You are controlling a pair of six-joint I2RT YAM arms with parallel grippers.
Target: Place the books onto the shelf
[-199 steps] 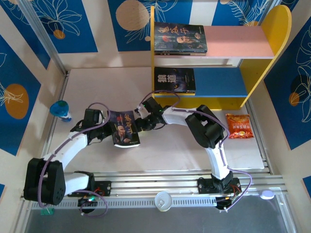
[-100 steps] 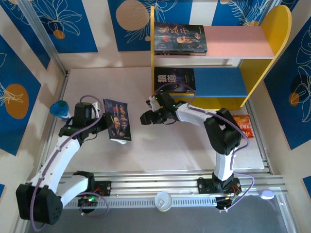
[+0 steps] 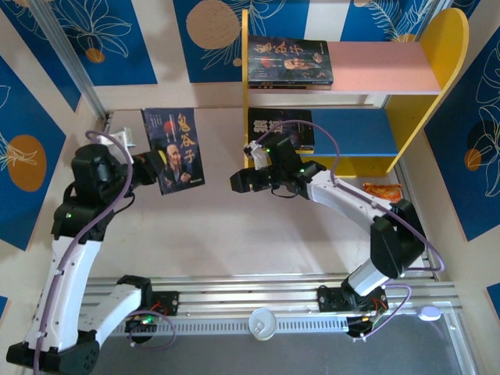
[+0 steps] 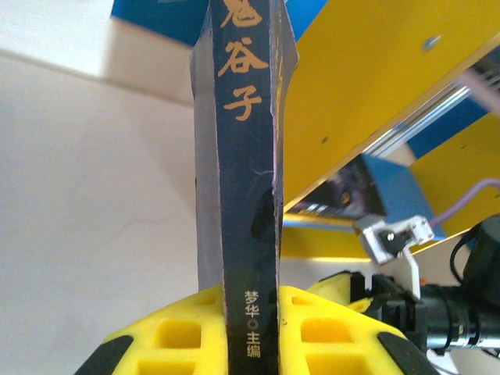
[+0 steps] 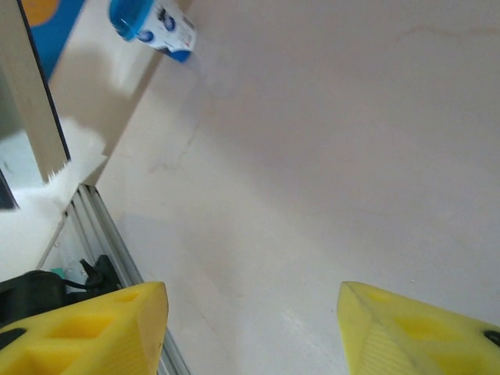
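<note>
My left gripper (image 3: 153, 169) is shut on a dark book (image 3: 178, 148) with a bearded man on its cover, held raised at the table's far left. In the left wrist view its spine (image 4: 246, 195) stands clamped between the yellow fingers (image 4: 172, 336) of that gripper (image 4: 251, 312). My right gripper (image 3: 239, 181) hovers open over the table's middle, left of the shelf (image 3: 447, 47); its fingers (image 5: 101, 328) stand wide apart around nothing (image 5: 250, 312). Books (image 3: 289, 62) lie on the pink upper board (image 3: 383, 66). Another book (image 3: 275, 125) lies on the blue lower board (image 3: 351, 133), partly behind the right arm.
An orange snack packet (image 3: 383, 191) lies right of the right arm, below the shelf. A blue cup (image 5: 152, 27) stands upright near the left wall. A white lid (image 3: 262, 322) rests on the front rail. The shelf's yellow side (image 4: 367, 94) stands to the right of the held book.
My left arm has lifted the book straight up. The right gripper has drawn away from the book towards the shelf and opened wider.
</note>
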